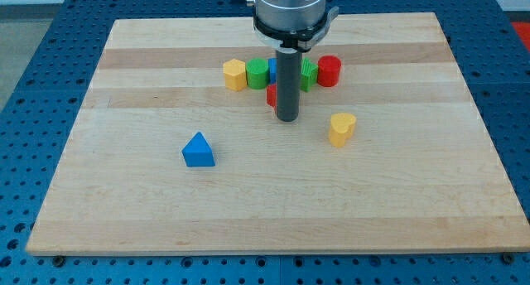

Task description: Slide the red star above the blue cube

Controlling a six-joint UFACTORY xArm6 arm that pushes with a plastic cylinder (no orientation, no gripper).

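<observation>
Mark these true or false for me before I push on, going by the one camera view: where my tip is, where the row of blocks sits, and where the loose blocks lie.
1. My tip is down on the board just below the row of blocks. True.
2. The blue triangular block touches the yellow heart-shaped block. False: they lie far apart, blue toward the view's left, yellow toward the view's right.
3. A red cylinder ends the row at the view's right. True.
4. The yellow hexagonal block sits at the view's bottom edge. False: it ends the row at the view's left, near the top.
5. A red block shows fully. False: the rod hides most of it.
</observation>
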